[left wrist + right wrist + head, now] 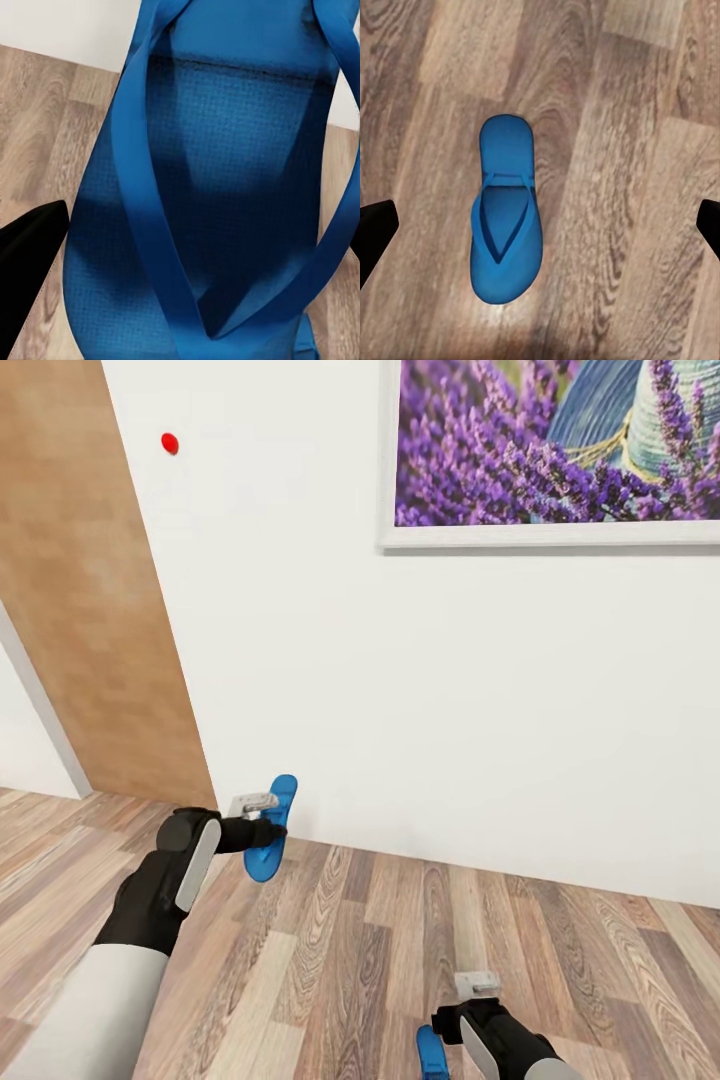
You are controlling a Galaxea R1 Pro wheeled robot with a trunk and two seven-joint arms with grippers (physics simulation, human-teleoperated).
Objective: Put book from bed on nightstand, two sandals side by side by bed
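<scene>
Even, bright render light; soft shadows; sharp throughout, no glare

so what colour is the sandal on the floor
Bright blue all over, straps included; the sandal shows best in the right wrist view, lying flat on the wood floor.

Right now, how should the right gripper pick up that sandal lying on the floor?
Come straight down on the sandal, which lies flat, straps up, on the wood floor. Close the right gripper, hovering open above it, across the narrow width at the straps.
</scene>
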